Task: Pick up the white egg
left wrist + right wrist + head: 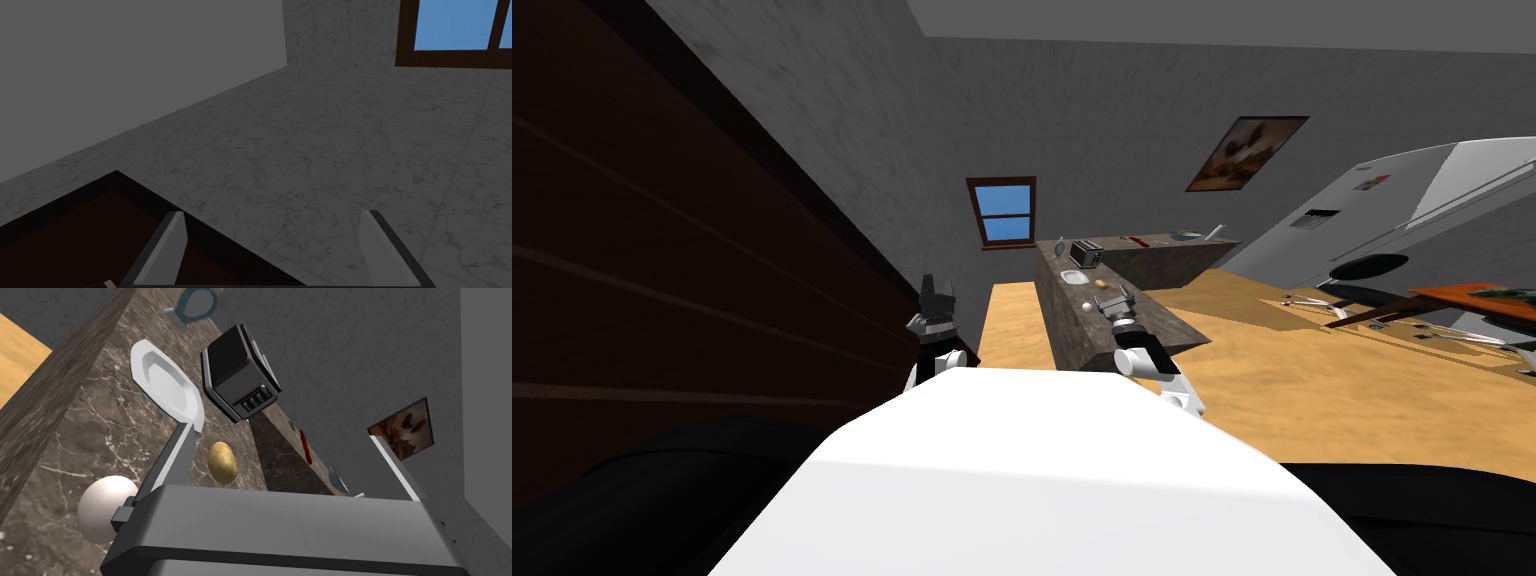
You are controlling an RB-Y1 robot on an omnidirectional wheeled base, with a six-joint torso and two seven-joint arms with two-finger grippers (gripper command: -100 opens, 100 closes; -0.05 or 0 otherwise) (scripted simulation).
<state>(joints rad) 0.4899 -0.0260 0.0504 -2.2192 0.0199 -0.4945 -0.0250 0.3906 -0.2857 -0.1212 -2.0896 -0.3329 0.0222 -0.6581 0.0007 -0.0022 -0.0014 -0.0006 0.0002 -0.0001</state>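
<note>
The white egg [105, 505] lies on the dark marbled counter [70, 433], near its front edge. In the head view the egg [1087, 306] is a small pale dot just left of my right gripper [1119, 303]. That right gripper [280, 433] hovers over the counter, open. The egg sits outside its fingers, close beside one finger [172, 458]. Farther along the counter, a brown potato [222, 461] shows between the two fingers. My left gripper [937, 290] is raised beside the dark brown cabinet, and its left wrist view [272, 215] shows it open with nothing between the fingers.
Beyond the potato stand a white plate [167, 388] and a black toaster [240, 380], then a blue dish [197, 300] and a red utensil [306, 447]. A tall dark brown cabinet [662, 260] stands at my left. A grey fridge [1392, 220] and a table [1472, 295] are on the right.
</note>
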